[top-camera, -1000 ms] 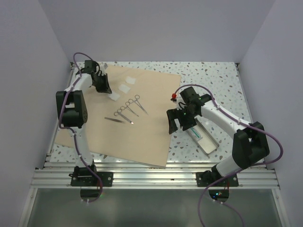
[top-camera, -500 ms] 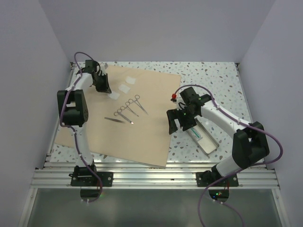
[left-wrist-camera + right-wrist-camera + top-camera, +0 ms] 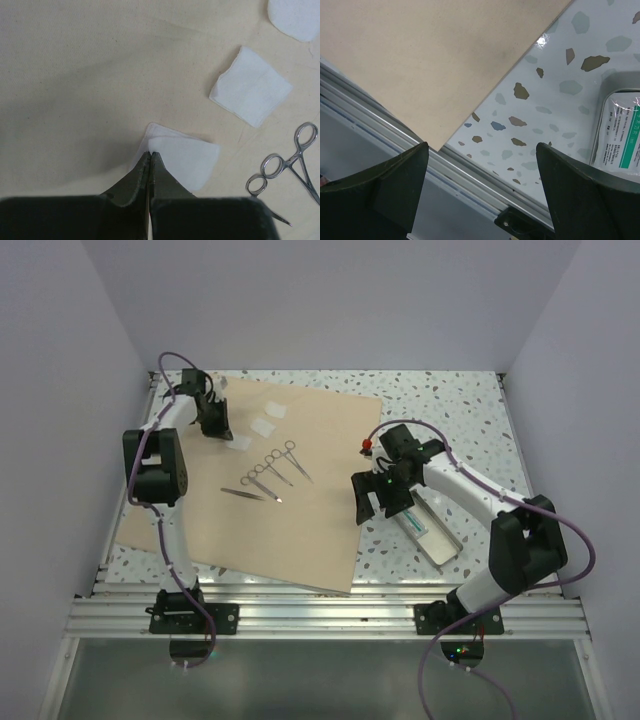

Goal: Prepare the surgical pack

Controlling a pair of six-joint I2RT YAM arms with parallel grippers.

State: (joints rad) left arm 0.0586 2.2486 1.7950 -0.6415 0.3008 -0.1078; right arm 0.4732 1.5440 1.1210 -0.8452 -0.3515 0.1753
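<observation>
The surgical pack is a wide tan sheet [image 3: 300,530] spread flat over the left and middle of the table; it also shows in the left wrist view [image 3: 75,75] and the right wrist view [image 3: 420,60]. My left gripper [image 3: 226,432] is at the sheet's far left. In the left wrist view it [image 3: 150,153] is shut, pinching the corner of a white gauze pad [image 3: 187,160]. My right gripper [image 3: 372,510] hangs open and empty just off the sheet's right edge, over the speckled table [image 3: 482,147].
Two more gauze pads [image 3: 251,86] [image 3: 295,17] lie beyond. Ring-handled forceps [image 3: 272,466] and tweezers [image 3: 250,495] lie mid-sheet. A metal tray [image 3: 445,550] holding a green-labelled packet [image 3: 620,140] sits right of my right gripper. The aluminium rail [image 3: 320,615] runs along the near edge.
My left gripper has crept slightly toward the far left. The right arm and the things on the sheet have barely moved.
</observation>
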